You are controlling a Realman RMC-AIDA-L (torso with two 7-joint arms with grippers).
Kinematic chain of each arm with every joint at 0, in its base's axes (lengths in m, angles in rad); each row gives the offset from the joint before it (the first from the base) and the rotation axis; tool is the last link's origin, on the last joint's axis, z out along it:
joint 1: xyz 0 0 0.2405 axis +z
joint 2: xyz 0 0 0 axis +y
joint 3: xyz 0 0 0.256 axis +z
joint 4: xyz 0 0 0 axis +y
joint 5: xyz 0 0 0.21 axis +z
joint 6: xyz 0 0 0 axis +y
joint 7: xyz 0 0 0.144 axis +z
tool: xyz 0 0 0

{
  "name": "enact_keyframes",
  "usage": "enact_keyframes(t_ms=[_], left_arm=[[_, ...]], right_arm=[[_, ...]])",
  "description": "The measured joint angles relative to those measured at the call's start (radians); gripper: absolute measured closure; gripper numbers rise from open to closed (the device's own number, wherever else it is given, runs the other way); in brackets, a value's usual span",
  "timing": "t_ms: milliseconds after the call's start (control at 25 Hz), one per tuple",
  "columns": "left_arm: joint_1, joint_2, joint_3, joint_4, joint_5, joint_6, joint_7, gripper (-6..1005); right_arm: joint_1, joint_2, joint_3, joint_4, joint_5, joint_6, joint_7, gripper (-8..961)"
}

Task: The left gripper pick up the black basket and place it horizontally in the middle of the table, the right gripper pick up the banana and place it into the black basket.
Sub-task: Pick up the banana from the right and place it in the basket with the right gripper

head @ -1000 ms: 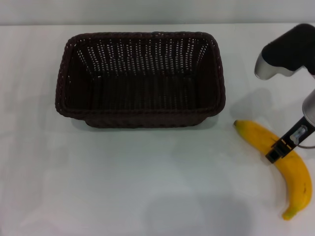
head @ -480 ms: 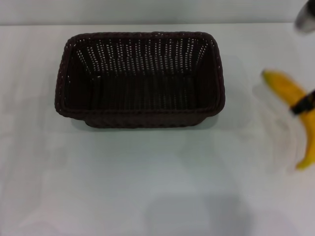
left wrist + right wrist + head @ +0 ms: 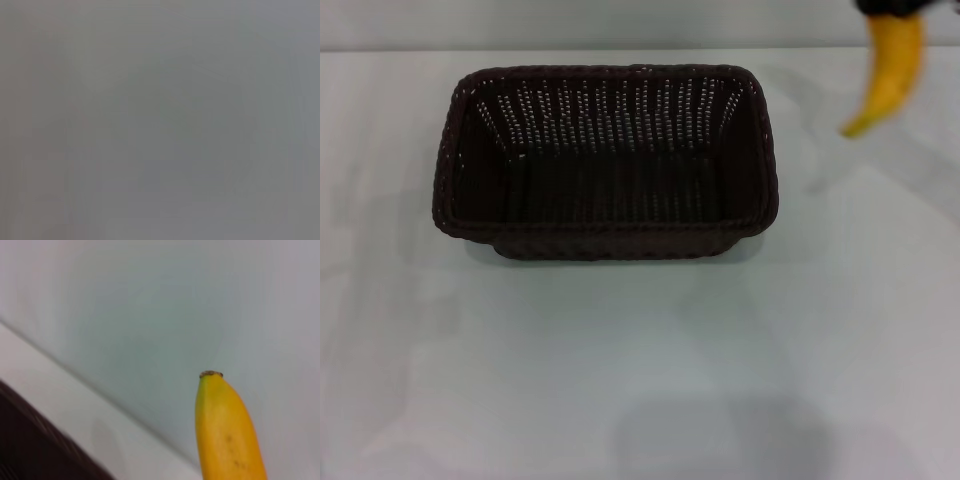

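One banana (image 3: pixel 890 66), long axis near-vertical, tip down.

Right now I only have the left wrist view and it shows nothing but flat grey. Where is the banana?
Observer: The banana hangs in the air at the far right edge of the head view, clear of the table.
Operator: Is anything in the basket?
Observer: No, the black basket sits on the table with nothing in it, long side across the view.
Operator: Can you see the right gripper holding it?
Observer: Only a dark bit shows at the banana's top, at the edge of the frame; the right wrist view shows one end of the banana with the basket rim beyond it.
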Motion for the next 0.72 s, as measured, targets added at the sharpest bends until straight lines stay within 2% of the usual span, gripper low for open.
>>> enact_keyframes(t_ms=[80,200,440,600,720], left_arm=[[-0.001,0.0,0.0,0.0,0.0,-0.004,-0.003,153],[0.0,-0.001,0.0,0.0,0.0,-0.004,-0.021,154],[-0.004,-0.001,0.0,0.0,-0.01,-0.004,-0.028,154],[-0.018,-0.001,0.0,0.0,-0.015,-0.005,-0.029,154],[-0.021,0.0,0.0,0.0,-0.03,-0.004,-0.029,153]], right_arm=[[0.011,0.0,-0.005,0.059,0.104,-0.089,-0.075,436],[0.056,-0.002,-0.009,0.193,0.247,-0.15,-0.188,431],[0.163,0.005,-0.034,0.493,0.464,-0.178,-0.509,422],[0.208,0.005,-0.063,0.638,0.575,-0.194,-0.682,416],[0.252,0.007,-0.103,0.709,0.597,-0.201,-0.761,411]])
